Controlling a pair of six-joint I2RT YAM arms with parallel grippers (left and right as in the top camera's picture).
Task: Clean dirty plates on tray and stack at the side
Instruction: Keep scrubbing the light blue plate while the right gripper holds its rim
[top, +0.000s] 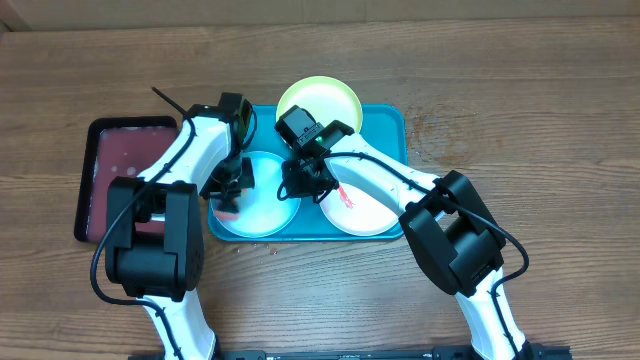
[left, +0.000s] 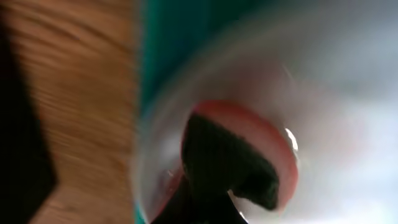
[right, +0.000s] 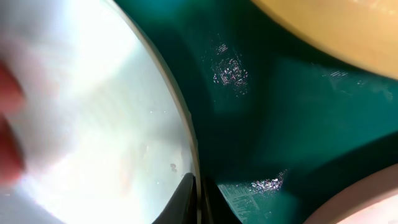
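Observation:
The teal tray (top: 392, 125) holds three plates. The light blue plate (top: 265, 205) lies at the left, the yellow-green plate (top: 320, 98) at the back, and the white plate (top: 365, 212) at the right with a red-orange smear. My left gripper (top: 230, 195) is down on the blue plate's left part, shut on a pinkish-red pad (left: 277, 134); the left wrist view is blurred. My right gripper (top: 300, 182) is shut on the blue plate's right rim (right: 186, 143), one finger on each side (right: 198, 200).
A smaller dark red, black-rimmed tray (top: 120, 135) lies left of the teal tray on the wooden table (top: 520, 90). A few crumbs lie on the table in front of the teal tray (top: 262, 247). The two arms stand close together over the blue plate.

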